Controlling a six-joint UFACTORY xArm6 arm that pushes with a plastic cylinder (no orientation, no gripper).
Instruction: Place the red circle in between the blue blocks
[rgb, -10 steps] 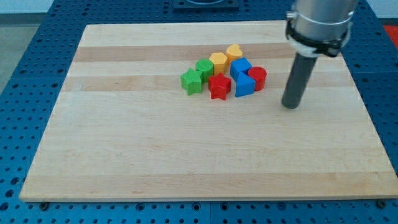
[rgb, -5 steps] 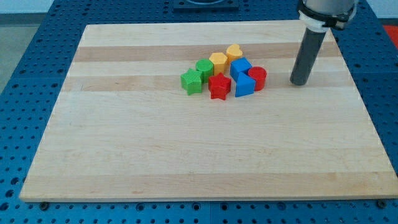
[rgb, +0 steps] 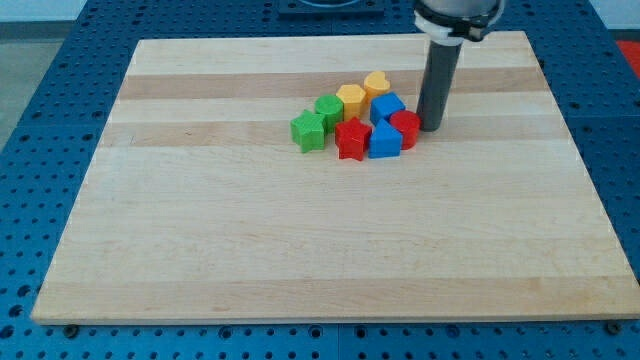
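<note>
The red circle (rgb: 406, 128) sits at the right edge of a tight cluster of blocks near the board's upper middle. It touches two blue blocks: one (rgb: 387, 107) just above and left of it, one (rgb: 384, 141) just below and left. My tip (rgb: 431, 127) stands directly right of the red circle, touching or almost touching it. The red circle lies on the right side of the two blue blocks, partly in the notch between them.
A red star (rgb: 352, 138), a green block (rgb: 309, 131), a second green block (rgb: 329, 109), a yellow hexagon (rgb: 351, 97) and a yellow heart (rgb: 377, 84) fill the cluster's left and top. The wooden board (rgb: 300, 240) lies on a blue perforated table.
My tip has moved up and then left, from right of the cluster to against the red circle. The red circle and the lower blue block have shifted slightly left.
</note>
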